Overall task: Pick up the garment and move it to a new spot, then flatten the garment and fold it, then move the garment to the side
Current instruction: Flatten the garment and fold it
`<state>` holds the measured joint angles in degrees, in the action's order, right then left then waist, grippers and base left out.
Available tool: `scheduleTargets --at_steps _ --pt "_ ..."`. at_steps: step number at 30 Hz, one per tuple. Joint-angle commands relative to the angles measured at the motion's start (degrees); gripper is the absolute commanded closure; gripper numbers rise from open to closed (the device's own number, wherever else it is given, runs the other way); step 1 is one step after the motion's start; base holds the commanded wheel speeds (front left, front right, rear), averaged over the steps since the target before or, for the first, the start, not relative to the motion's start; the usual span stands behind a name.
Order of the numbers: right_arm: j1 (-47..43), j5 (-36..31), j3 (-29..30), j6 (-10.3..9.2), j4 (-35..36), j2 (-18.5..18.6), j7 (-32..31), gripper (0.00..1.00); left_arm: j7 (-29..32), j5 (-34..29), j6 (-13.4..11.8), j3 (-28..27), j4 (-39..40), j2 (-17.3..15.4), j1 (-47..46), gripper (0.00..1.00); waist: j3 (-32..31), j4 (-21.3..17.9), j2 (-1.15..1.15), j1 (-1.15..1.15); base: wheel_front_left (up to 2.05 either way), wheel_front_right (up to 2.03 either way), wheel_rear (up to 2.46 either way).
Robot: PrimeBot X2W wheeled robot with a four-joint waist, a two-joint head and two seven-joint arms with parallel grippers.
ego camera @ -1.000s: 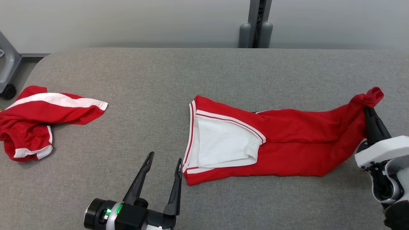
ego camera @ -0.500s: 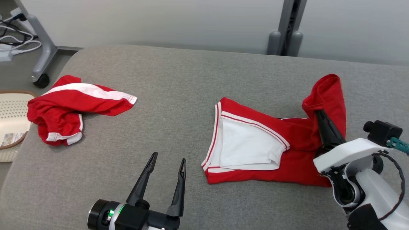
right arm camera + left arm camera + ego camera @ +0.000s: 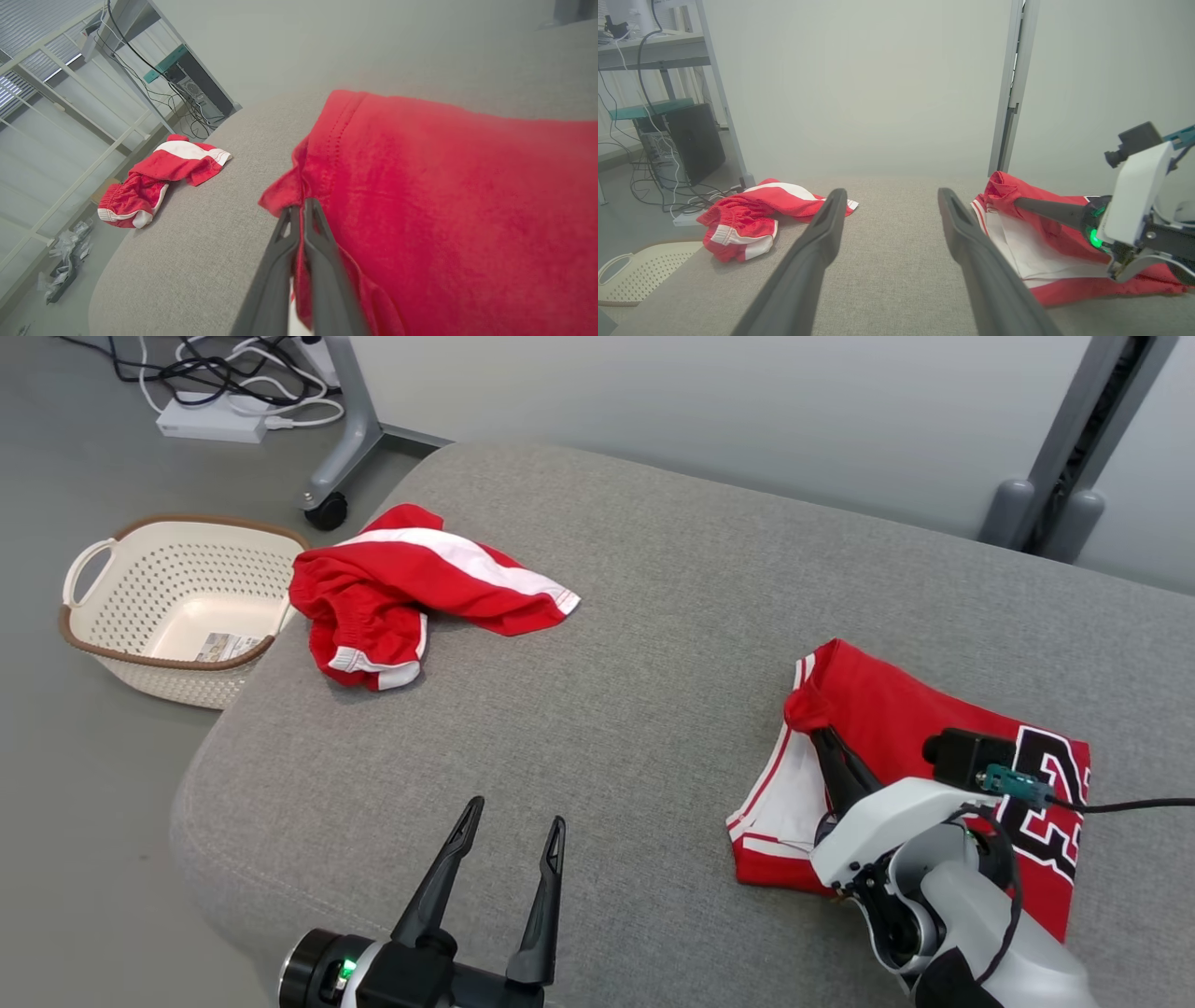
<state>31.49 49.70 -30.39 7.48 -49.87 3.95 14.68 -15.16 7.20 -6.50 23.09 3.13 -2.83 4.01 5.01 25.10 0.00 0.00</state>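
Note:
The garment (image 3: 896, 719) is a red jersey with white trim and a black-and-white number, lying folded over itself on the grey table (image 3: 653, 616) at the right. My right gripper (image 3: 814, 726) is shut on a bunched red edge of it, held over the jersey's left end; the same pinch appears in the right wrist view (image 3: 301, 207) and from the side in the left wrist view (image 3: 1011, 199). My left gripper (image 3: 516, 821) stands open over bare table near the front edge, well left of the jersey, nothing between its fingers (image 3: 826, 219).
A second red garment with a white stripe (image 3: 401, 588) lies crumpled at the table's far left corner. Beside it on the floor stands a cream perforated basket (image 3: 121, 560). Cables and a power strip (image 3: 210, 420) lie on the floor beyond, beside a wheeled frame leg (image 3: 331, 495).
The head view has swung left. My right gripper has carried the jersey's far end up and over leftward, folding the cloth onto itself so the number shows. The left gripper has moved sideways.

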Motion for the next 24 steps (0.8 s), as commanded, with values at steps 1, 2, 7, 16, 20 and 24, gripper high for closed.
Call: scheduleTargets --at_steps 1,2,7,16,20,24 --pt "0.8 -0.1 0.4 0.04 -1.2 0.0 0.5 0.99 0.0 0.3 0.3 -0.2 -0.1 -0.2 -0.8 0.00 0.1 0.4 0.00 0.00 0.00 0.00 0.00" --pt "0.8 0.0 0.5 0.04 -2.1 -0.3 0.5 0.91 0.0 0.2 0.4 -0.2 -0.2 -0.2 -0.9 0.00 0.1 0.5 0.00 0.00 0.00 0.00 0.00" --pt "1.0 0.8 1.4 0.04 -2.7 -0.9 0.6 0.00 0.0 -0.2 0.3 -0.5 -0.5 -0.2 -0.9 0.00 0.0 0.5 0.00 0.00 0.00 0.00 0.00" --pt "0.1 4.5 1.2 0.04 4.7 -0.4 0.5 0.00 0.0 -0.4 -0.6 -1.0 -1.0 -0.2 -0.6 0.00 -1.4 -5.3 0.00 0.00 0.00 0.00 0.00" --pt "-1.0 -0.1 4.5 0.04 5.5 1.2 0.5 0.00 0.0 0.8 -1.1 -1.6 -1.4 -0.2 -0.3 0.00 -2.0 -9.2 0.00 0.00 0.00 0.00 0.00" --pt "-3.1 -5.9 8.2 0.04 6.9 1.6 0.5 0.00 0.0 2.7 -1.6 -3.6 -2.5 -0.2 0.4 0.00 -3.1 -15.2 0.00 0.00 0.00 0.00 0.00"
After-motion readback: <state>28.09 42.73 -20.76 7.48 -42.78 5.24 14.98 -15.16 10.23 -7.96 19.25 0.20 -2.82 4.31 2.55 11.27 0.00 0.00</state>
